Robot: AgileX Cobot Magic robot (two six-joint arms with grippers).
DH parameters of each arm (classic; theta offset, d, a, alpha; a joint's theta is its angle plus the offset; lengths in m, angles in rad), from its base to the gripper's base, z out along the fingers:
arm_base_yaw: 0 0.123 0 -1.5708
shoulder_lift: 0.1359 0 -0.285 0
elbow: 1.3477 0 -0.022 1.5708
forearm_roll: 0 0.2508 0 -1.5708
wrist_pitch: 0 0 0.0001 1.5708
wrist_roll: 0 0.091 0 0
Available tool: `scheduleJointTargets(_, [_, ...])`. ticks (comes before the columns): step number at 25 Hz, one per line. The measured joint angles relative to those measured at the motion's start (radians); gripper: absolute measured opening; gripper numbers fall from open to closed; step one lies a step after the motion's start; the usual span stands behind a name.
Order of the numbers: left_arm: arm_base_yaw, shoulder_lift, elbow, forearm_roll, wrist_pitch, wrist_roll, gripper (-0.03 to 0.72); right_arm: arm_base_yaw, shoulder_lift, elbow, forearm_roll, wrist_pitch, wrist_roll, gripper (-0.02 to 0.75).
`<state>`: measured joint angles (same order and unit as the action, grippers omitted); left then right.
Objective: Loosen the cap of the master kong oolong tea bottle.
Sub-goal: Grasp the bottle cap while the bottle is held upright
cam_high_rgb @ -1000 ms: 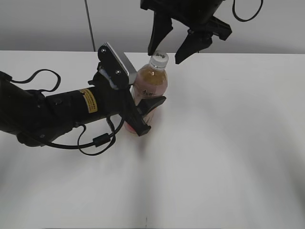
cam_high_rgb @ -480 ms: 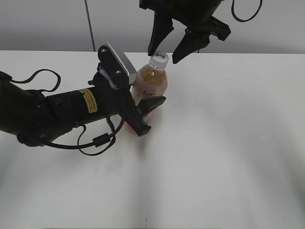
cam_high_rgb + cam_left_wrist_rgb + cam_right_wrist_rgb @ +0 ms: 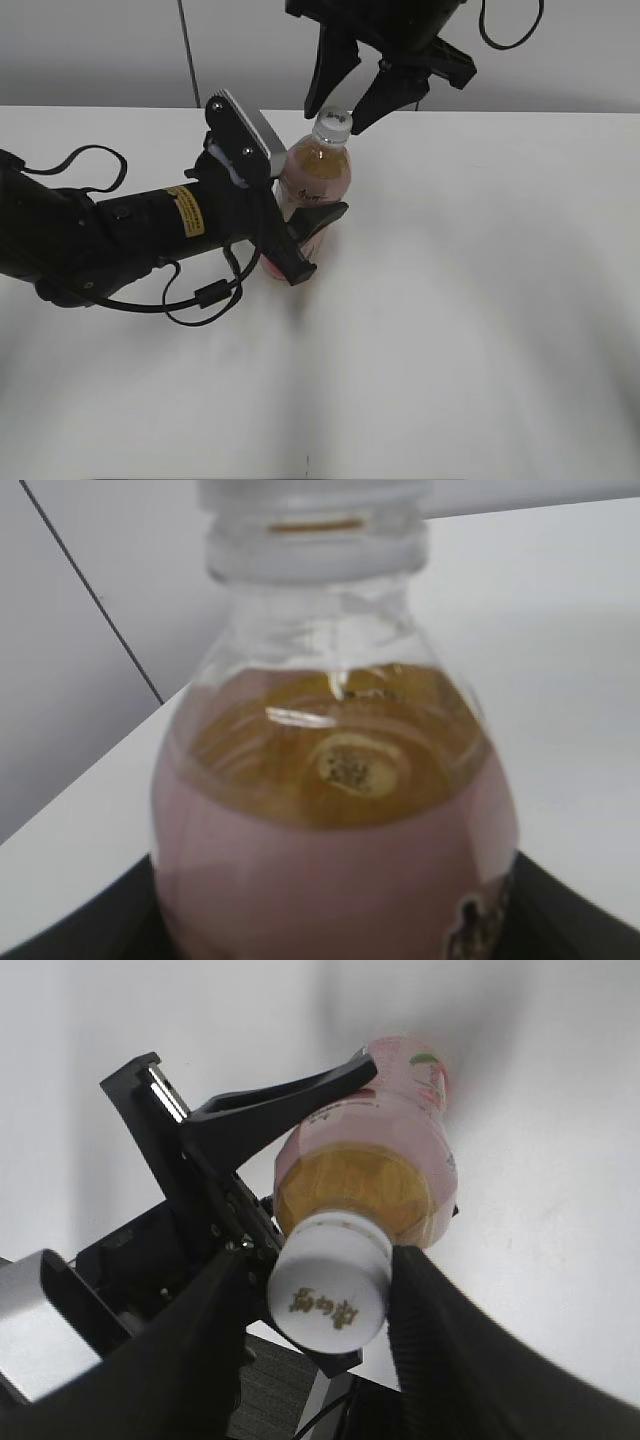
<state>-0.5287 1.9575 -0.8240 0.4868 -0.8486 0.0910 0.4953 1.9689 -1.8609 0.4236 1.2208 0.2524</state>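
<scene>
On the white table (image 3: 480, 330), toward 11 o'clock from its middle in the exterior view, the left arm (image 3: 90, 235) lies low, reaching in from 9 o'clock. Its left gripper (image 3: 305, 240) is clenched around the lower body of the master kong oolong tea bottle (image 3: 313, 190), one black finger crossing the pink label in front and the other behind it. The bottle is tilted, its cap leaning to the right in the exterior view, amber tea filling it to the shoulder. The right gripper (image 3: 345, 95) hangs down from 12 o'clock directly over the bottle's top, its jaws spread apart and not yet grasping, one finger at each side of the cap (image 3: 333, 122). In the right wrist view the white cap (image 3: 328, 1298) with its small dark logo sits between the two dark fingers (image 3: 455, 1360), close beside them; contact cannot be told.
</scene>
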Motion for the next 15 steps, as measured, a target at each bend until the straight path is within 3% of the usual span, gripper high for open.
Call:
scheduleJointTargets(4, [0.001,0.0,0.0,-0.003,0.001,-0.002,0.437,0.0,0.003,0.0,-0.006,0.001,-0.012,0.276])
scheduleJointTargets(15, [0.001,0.0,0.0,-0.003,0.001,-0.002,0.437,0.0,0.003,0.0,-0.009,0.002,-0.171,0.272])
